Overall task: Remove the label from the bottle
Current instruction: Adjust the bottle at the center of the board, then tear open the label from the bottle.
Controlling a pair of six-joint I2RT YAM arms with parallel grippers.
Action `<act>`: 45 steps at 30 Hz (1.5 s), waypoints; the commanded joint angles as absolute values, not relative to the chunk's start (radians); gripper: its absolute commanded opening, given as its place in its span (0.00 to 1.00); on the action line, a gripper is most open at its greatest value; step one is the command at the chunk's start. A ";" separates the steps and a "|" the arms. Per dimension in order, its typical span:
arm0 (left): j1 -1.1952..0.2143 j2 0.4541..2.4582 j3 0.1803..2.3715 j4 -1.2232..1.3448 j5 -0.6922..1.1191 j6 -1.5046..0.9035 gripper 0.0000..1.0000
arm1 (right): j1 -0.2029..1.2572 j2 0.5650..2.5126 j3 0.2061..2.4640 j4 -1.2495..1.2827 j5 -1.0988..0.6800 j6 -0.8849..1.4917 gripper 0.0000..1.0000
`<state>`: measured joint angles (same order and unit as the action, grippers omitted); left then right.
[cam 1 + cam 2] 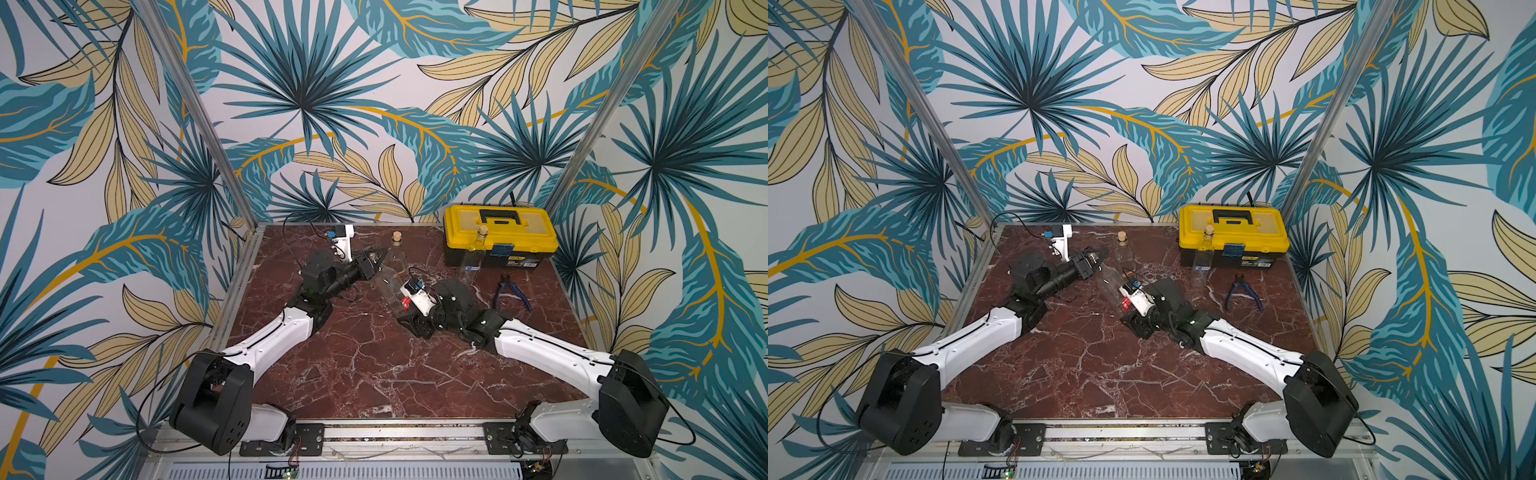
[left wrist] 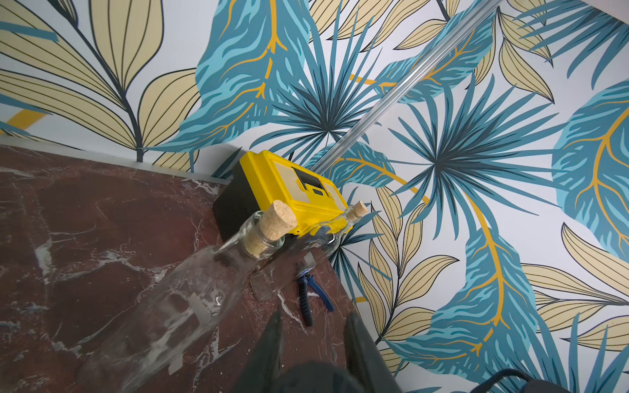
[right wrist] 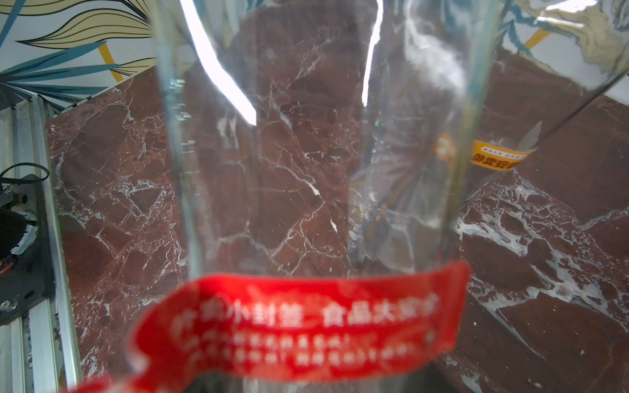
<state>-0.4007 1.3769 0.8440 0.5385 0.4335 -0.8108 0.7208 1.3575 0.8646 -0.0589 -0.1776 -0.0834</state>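
The right arm lies low over the table (image 1: 365, 374), wrist bent inward. Its tool (image 1: 407, 312) is clamped on the clear bottle (image 1: 386, 286) near the red label (image 3: 299, 323). The bottle is mid-table toward the back, its long axis slanting away to the back left; which end is the neck I cannot tell. The left arm reaches back, and its tool (image 1: 379, 254) points right, fingers closed on the bottle's far end.

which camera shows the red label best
The right wrist view: the red label on the bottle fills much of the frame, white print visible. Both top views show only a small red patch. The left wrist view shows none of it.
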 commanded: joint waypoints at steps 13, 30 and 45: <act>-0.405 1.281 0.761 0.375 0.213 -0.689 0.00 | 0.727 1.399 0.915 -0.093 -0.298 -0.058 0.75; -0.407 1.297 0.778 0.254 0.084 -0.687 0.00 | 0.721 1.374 0.971 -0.275 -0.321 -0.002 0.74; -0.428 1.282 0.787 0.213 0.025 -0.683 0.00 | 0.719 1.527 1.128 -0.326 -0.430 0.051 0.52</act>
